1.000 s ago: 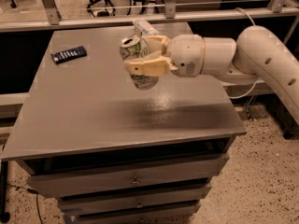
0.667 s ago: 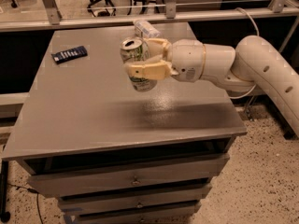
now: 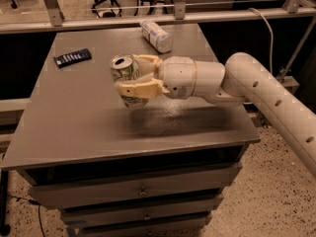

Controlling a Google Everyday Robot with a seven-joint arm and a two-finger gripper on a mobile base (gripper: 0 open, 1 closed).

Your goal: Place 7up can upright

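Note:
The 7up can [image 3: 126,79], white-silver with green lettering and a silver top, is held nearly upright above the middle of the grey table [image 3: 74,122]. My gripper [image 3: 132,77] reaches in from the right and is shut on the can, one cream finger [image 3: 138,88] in front of it and one behind. The can's base hangs a little above the tabletop.
A plain white and pale-blue can [image 3: 156,35] lies on its side at the table's back edge. A dark flat packet [image 3: 72,57] lies at the back left. A metal rail [image 3: 163,18] runs behind the table. Drawers sit under the tabletop.
The gripper and the can have shifted slightly left and a little lower over the table. The grip on the can is unchanged.

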